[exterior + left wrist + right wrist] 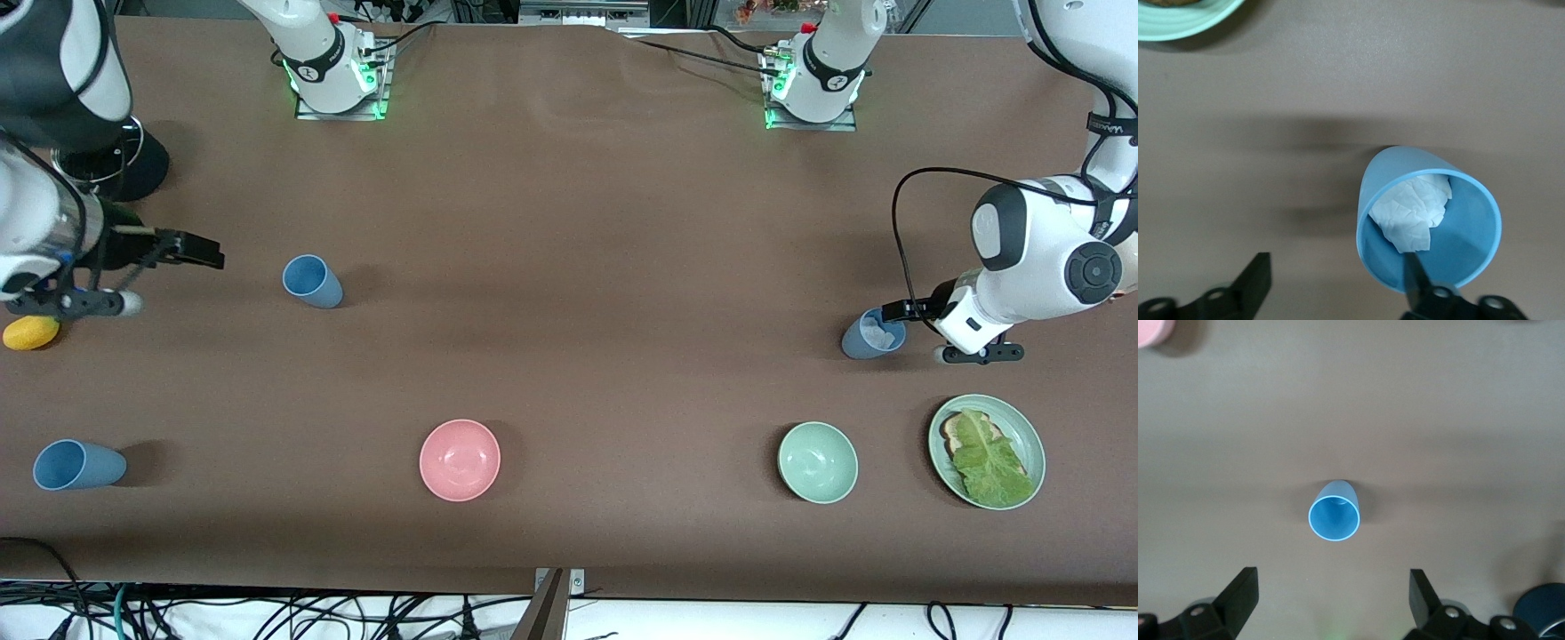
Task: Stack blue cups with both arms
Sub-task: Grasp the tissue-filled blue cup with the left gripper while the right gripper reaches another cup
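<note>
**A:** Where the brown table (569, 222) is concerned, how much open room is seen between the edges?

**B:** A wide bare stretch is seen across the middle, between the two arm bases and the row of dishes lying nearer the front camera. That row is made up of a pink bowl (460, 460), a mint-green bowl (818, 462) and a green plate (1031, 436) with toast and a lettuce leaf on it. A yellow object (30, 332) is seen at the edge of the table at the right arm's end.

**A:** And where are the cups placed?

**B:** Three are visible. One blue cup (312, 281) stands upright, well apart from everything, toward the right arm's end. A second blue cup (78, 465) is seen at that same end, nearer the front camera than the first. A grey-blue cup (873, 334) stands toward the left arm's end, farther from the front camera than the plate, with a crumpled white tissue (1411, 210) inside it.

**A:** How are the grippers held?

**B:** The left gripper (1338, 283) is spread wide, one finger (1415, 270) being set inside the tissue cup's rim and the other outside, apart from the wall. The right gripper (1331, 590) is also spread apart, nothing being held; in its wrist view it is seen above the table beside the upright cup, whose tapered, open-mouthed shape is plainly shown.
</note>
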### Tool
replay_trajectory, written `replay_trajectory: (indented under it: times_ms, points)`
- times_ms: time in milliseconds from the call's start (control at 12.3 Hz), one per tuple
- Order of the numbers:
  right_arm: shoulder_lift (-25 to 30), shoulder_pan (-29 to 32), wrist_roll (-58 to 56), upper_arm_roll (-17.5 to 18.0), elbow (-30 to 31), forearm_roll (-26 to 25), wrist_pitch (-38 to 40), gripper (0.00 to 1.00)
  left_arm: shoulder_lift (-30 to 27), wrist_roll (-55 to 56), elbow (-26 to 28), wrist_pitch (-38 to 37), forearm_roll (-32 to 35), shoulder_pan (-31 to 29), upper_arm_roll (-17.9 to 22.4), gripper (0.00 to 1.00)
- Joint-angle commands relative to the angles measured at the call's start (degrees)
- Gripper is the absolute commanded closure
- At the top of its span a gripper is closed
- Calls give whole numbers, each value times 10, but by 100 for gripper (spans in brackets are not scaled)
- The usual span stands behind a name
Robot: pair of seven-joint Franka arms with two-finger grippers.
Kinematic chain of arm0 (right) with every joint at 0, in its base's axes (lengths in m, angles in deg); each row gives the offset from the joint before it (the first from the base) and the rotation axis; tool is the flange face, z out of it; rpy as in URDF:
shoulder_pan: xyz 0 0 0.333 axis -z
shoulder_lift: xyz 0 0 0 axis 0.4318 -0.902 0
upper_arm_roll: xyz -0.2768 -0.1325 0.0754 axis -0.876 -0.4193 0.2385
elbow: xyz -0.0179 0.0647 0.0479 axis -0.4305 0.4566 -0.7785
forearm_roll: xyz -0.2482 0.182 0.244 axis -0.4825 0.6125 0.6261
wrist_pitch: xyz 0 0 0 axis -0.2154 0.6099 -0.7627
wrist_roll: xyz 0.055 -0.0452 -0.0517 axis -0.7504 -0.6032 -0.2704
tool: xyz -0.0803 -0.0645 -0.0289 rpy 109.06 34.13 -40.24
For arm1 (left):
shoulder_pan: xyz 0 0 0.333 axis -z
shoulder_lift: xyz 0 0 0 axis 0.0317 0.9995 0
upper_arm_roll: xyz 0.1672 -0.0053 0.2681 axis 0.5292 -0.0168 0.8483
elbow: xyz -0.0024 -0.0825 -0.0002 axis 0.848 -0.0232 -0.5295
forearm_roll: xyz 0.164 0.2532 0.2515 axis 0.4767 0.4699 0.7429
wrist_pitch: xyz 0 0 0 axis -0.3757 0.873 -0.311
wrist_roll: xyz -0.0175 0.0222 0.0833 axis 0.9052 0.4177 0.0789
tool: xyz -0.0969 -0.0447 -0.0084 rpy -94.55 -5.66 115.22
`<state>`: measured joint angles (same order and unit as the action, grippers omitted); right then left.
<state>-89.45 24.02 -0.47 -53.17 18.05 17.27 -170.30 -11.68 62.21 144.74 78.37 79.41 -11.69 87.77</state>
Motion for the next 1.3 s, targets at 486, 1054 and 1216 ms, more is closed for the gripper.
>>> replay_trajectory:
  times_ms: [486, 1054, 1216]
  points:
    - [74, 2, -21, 9, 275, 2, -253, 0, 24, 87, -47, -3, -25, 32, -18, 100]
    - [96, 3, -54, 15, 406, 1, -375, 3, 30, 359, -96, -5, -68, 54, -228, 100]
    - [89, 3, -66, 7, 407, 1, -380, 4, 52, 428, -130, -3, -70, 120, -230, 100]
